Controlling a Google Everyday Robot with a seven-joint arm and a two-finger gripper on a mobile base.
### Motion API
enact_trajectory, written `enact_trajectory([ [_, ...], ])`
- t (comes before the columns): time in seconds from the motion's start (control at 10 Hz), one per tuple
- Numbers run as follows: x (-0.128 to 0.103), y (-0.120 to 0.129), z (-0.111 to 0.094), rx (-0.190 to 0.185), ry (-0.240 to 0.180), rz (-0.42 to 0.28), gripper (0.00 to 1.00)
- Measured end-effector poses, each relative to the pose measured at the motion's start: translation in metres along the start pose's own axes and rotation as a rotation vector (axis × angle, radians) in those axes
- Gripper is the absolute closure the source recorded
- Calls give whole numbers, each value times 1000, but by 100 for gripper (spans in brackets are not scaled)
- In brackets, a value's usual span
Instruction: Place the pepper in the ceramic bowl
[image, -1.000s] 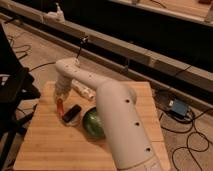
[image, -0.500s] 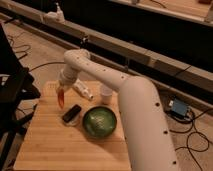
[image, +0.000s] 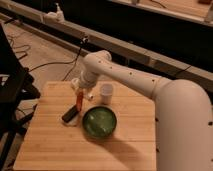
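The pepper (image: 79, 101) is a small orange-red sliver hanging from my gripper (image: 80, 94), which is shut on its upper end. It hangs well above the wooden table (image: 50, 145), over the far end of a black rectangular block (image: 70, 114). The ceramic bowl (image: 99, 122) is dark green and round, with nothing in it. It sits on the table to the right of the pepper and nearer the front. My white arm (image: 135, 80) reaches in from the right.
A small white cup (image: 106, 93) stands just right of the gripper, behind the bowl. Dark equipment (image: 12, 95) and cables lie left of the table. A long ledge with a white object (image: 58, 12) runs behind.
The gripper has carried the pepper to the right, from the table's left part to just left of the bowl. The bowl, cup and block have stayed put.
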Motion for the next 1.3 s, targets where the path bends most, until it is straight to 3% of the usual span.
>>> enact_trajectory([
  [0.1, 18, -19, 0, 26, 23, 42, 98],
  [0.3, 47, -49, 7, 47, 69, 118, 80],
  [0.6, 72, -75, 27, 25, 123, 201, 50],
  [0.8, 80, -80, 35, -6, 148, 211, 35],
  [1.3, 79, -78, 36, -6, 148, 207, 33],
])
